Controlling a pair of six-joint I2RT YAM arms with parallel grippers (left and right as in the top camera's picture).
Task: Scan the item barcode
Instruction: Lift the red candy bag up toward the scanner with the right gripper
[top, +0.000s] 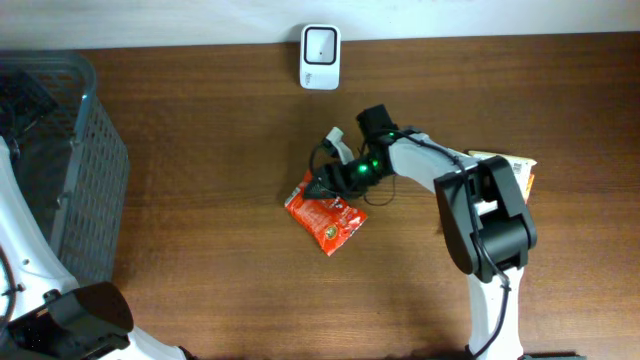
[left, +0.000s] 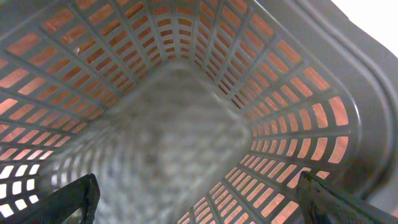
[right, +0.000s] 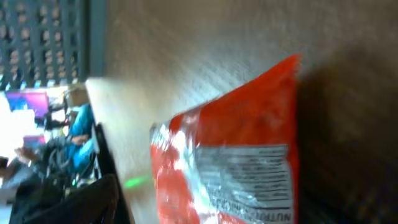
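The item, a red snack packet (top: 326, 216), is held up off the brown table near the middle. My right gripper (top: 322, 185) holds it by its upper right edge, jaws closed on it. In the right wrist view the packet (right: 230, 168) fills the centre with its white nutrition panel facing the camera; one dark finger (right: 87, 202) stands to its left with a green light spot between them. No barcode can be made out. The white scanner (top: 320, 44) sits at the table's far edge. My left gripper (left: 199, 196) is open inside the grey basket, holding nothing.
The grey mesh basket (top: 95, 170) stands at the table's left end; its slotted walls (left: 280, 93) surround the left gripper. A yellow and white package (top: 512, 167) lies at the right, partly under the right arm.
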